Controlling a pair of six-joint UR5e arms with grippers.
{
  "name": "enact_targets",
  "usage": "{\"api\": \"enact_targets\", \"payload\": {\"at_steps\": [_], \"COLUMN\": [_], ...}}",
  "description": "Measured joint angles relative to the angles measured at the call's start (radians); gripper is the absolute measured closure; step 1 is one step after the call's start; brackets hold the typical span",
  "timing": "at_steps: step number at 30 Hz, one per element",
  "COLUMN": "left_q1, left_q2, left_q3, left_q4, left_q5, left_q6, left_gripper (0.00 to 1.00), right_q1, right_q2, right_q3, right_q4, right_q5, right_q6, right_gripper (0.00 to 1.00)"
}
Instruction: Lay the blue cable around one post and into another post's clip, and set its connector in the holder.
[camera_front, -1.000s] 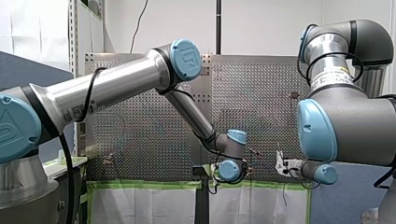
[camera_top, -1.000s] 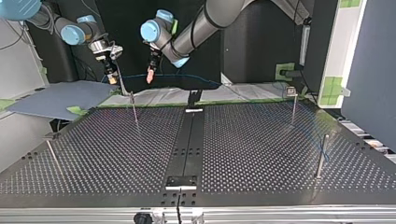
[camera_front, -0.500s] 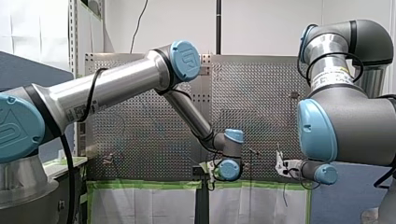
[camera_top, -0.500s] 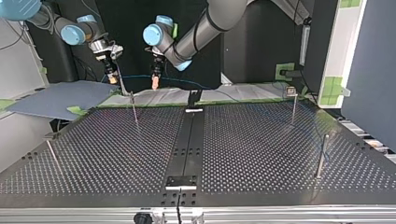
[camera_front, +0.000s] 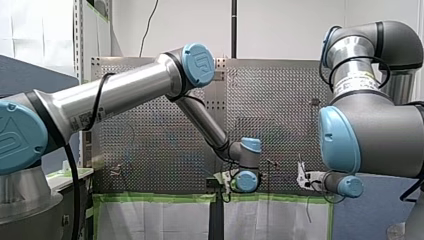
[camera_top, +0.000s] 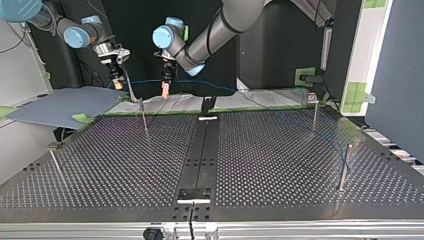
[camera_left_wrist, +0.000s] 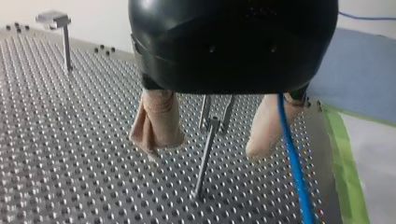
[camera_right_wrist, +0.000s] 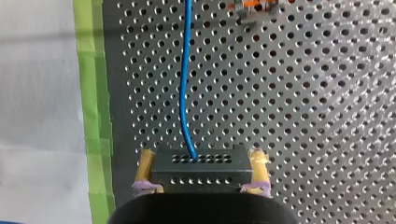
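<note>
My right gripper (camera_right_wrist: 201, 161) is shut on the black connector block (camera_right_wrist: 201, 175), yellow pads on both its sides. The blue cable (camera_right_wrist: 186, 84) leaves the block and runs ahead over the perforated plate. In the top view my right gripper (camera_top: 116, 81) hangs at the back left, and the cable (camera_top: 210, 86) stretches from it past my left gripper (camera_top: 164, 90) toward the posts at the right. My left gripper (camera_left_wrist: 203, 150) is open, its beige fingers (camera_left_wrist: 159, 121) wide apart. The cable (camera_left_wrist: 292, 158) runs along one finger. A thin clipped post (camera_left_wrist: 205, 154) stands beyond the gap.
Thin metal posts stand on the plate: one at the back left (camera_top: 143, 116), one at the left edge (camera_top: 56, 164), two at the right (camera_top: 314, 111) (camera_top: 344, 167). A small black plate (camera_top: 194, 195) sits at the near middle. Green tape (camera_right_wrist: 93, 93) edges the plate.
My left gripper has moved down and slightly toward the top view's right, closer to the cable. My right gripper has shifted only a little, still holding the connector.
</note>
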Motion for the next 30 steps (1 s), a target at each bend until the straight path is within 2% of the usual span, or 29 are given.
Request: {"api": "enact_targets", "payload": {"at_steps": [2,3,4,5,6,8,9,10,18,19,22,30], "left_q1": [-0.006,-0.01,-0.013,-0.015,-0.018,-0.02,-0.021,-0.022,-0.026,-0.026,-0.029,-0.024], "left_q2": [0.0,0.0,0.0,0.0,0.0,0.0,0.0,0.0,0.0,0.0,0.0,-0.022], "left_q3": [0.0,0.0,0.0,0.0,0.001,0.0,0.0,0.0,0.0,0.0,0.0,0.017], "left_q4": [0.017,0.029,0.039,0.049,0.062,0.08,0.093,0.103,0.168,0.171,0.187,0.223], "left_q5": [0.0,0.0,-0.001,-0.003,-0.007,-0.014,-0.017,-0.017,0.0,0.0,0.003,0.033], "left_q6": [0.016,0.028,0.037,0.047,0.059,0.07,0.072,0.072,0.089,0.09,0.105,0.138], "left_gripper": [0.38,0.38,0.49,0.67,0.67,0.9,0.9,0.96,0.96,0.99,0.99,0.99], "right_q1": [-0.005,-0.007,-0.01,-0.012,-0.015,-0.021,-0.024,-0.029,-0.058,-0.062,-0.07,-0.078], "right_q2": [0.0,0.0,0.0,0.0,0.0,0.0,0.0,0.0,0.0,0.0,0.0,0.001], "right_q3": [0.0,0.0,0.0,0.0,0.0,0.0,0.0,0.0,0.0,0.0,-0.006,-0.031], "right_q4": [0.001,0.001,0.001,0.001,0.001,0.0,-0.001,-0.001,-0.004,-0.006,-0.014,-0.006], "right_q5": [0.003,0.006,0.009,0.01,0.012,0.014,0.014,0.014,0.028,0.031,0.036,0.043], "right_q6": [0.0,0.0,-0.001,-0.001,-0.002,-0.002,-0.001,-0.001,0.003,0.004,0.012,0.022], "right_gripper": [1.0,1.0,1.0,1.0,1.0,1.0,1.0,1.0,1.0,1.0,1.0,1.0]}}
